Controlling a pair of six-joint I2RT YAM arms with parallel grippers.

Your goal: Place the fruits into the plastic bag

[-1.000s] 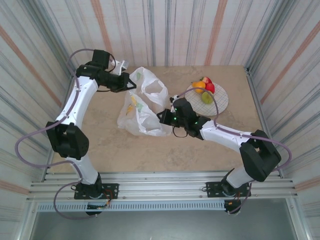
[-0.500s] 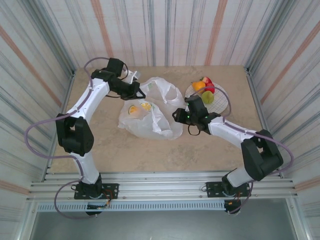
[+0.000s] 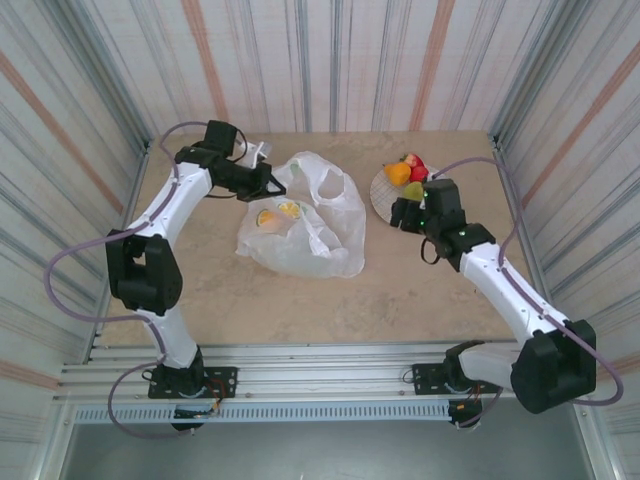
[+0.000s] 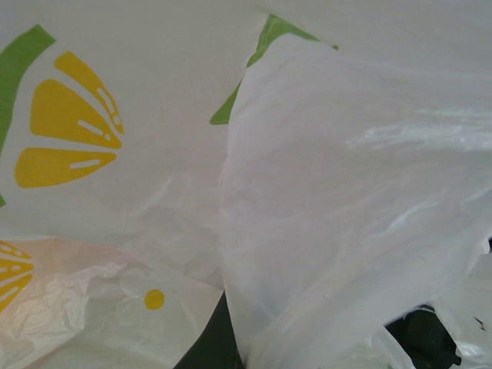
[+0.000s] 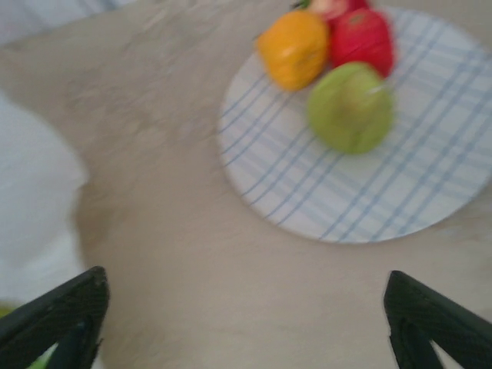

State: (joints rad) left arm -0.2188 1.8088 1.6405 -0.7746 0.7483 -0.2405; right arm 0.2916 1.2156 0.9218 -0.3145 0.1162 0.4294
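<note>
beige table (image 3: pixel 400 290); left claw (image 3: pixel 272 188) clamped on plastic bag (image 3: pixel 320 240); wrist view: right claw (image 5: pixel 244 288) apart.

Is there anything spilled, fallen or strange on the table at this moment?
Nothing stands out. The orange fruit, red fruit and green fruit sit together on the plate. The plastic bag lies crumpled but looks untorn, its edge held by the left gripper.

Striped walls (image 3: pixel 330 60) — beige marbled tabletop (image 3: pixel 400 300), bright.
</note>
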